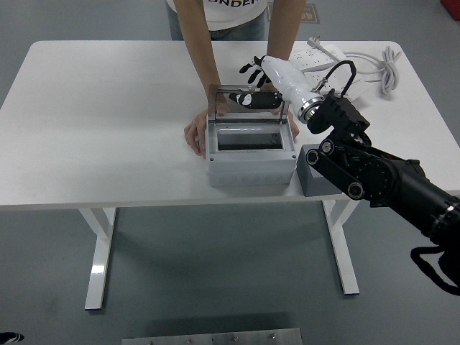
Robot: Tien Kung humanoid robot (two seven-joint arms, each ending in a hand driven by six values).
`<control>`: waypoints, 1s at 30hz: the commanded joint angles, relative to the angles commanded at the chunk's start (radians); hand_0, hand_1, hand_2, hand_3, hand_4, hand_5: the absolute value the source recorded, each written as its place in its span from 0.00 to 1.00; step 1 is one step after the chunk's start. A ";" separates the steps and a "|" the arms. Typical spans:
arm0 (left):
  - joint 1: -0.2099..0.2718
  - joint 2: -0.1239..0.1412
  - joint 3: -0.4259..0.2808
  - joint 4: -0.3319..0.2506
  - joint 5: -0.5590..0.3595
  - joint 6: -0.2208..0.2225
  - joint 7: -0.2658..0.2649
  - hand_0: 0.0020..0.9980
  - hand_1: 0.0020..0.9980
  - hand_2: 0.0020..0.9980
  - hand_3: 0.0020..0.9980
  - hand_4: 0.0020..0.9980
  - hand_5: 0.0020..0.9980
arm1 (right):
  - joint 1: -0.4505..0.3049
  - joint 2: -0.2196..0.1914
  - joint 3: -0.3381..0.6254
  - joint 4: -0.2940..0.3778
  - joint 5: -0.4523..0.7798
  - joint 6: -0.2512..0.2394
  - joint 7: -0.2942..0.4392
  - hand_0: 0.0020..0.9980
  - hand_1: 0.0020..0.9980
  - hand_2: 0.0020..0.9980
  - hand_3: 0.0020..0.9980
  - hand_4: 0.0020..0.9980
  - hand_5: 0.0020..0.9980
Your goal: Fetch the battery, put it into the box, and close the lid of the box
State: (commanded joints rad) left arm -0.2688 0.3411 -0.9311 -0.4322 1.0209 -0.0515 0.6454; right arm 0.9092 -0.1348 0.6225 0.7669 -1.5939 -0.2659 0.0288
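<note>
My right hand [264, 70], fingers spread and empty, hovers just behind the upright clear lid [248, 100] of the grey plastic box [250, 154] on the white tabletop [108, 115]. I can't see the battery; I'd push the lid forward and down.

white table [108, 122] | power strips [316, 61] | white cable [384, 65] | purple dish [332, 100]

The right hand [260, 69] hangs over the table [108, 122], just behind the box [250, 152] and above its upright lid [248, 104]. Below and to its left, a person's hand [194, 133] touches the box's side. To its right lie power strips [323, 61]; a grey block sits nearer, right of the box.
</note>
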 joint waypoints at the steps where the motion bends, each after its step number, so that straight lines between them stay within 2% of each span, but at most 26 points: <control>1: -0.002 0.000 -0.001 0.000 0.003 -0.001 0.000 0.86 0.90 0.84 0.79 0.84 0.49 | -0.001 0.004 0.003 -0.009 0.007 0.004 0.005 0.53 0.47 0.53 0.66 0.86 0.51; 2: -0.002 0.000 -0.002 0.000 0.005 -0.002 0.000 0.86 0.90 0.84 0.79 0.84 0.49 | -0.001 0.006 0.005 -0.015 0.012 0.008 0.008 0.68 0.63 0.63 0.70 0.86 0.65; 6: -0.003 0.000 -0.005 0.000 0.009 -0.002 0.000 0.86 0.90 0.84 0.79 0.84 0.49 | -0.001 0.010 0.012 -0.029 0.026 0.016 0.014 0.68 0.63 0.63 0.70 0.86 0.65; 7: -0.003 0.000 -0.005 -0.001 0.009 -0.002 0.000 0.86 0.90 0.84 0.79 0.84 0.49 | -0.002 0.009 0.013 -0.031 0.029 0.016 0.015 0.96 0.83 0.78 0.84 0.96 1.00; 12: -0.002 0.000 -0.005 -0.001 0.009 0.000 0.000 0.86 0.90 0.84 0.79 0.84 0.49 | -0.002 0.009 0.009 -0.036 0.032 0.015 0.011 0.96 0.83 0.78 0.84 0.96 1.00; 13: -0.002 0.000 -0.006 -0.001 0.009 0.000 0.000 0.86 0.90 0.84 0.79 0.84 0.49 | -0.002 0.009 0.008 -0.036 0.032 0.013 0.010 1.00 0.88 0.83 0.89 1.00 1.00; 30: 0.004 -0.002 -0.004 -0.003 0.006 0.001 0.000 0.86 0.90 0.83 0.79 0.84 0.49 | 0.010 0.005 -0.014 -0.035 0.023 -0.010 -0.003 1.00 0.89 0.83 0.89 1.00 1.00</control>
State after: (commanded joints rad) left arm -0.2651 0.3386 -0.9348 -0.4351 1.0270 -0.0505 0.6454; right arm 0.9196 -0.1301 0.6082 0.7321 -1.5714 -0.2763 0.0255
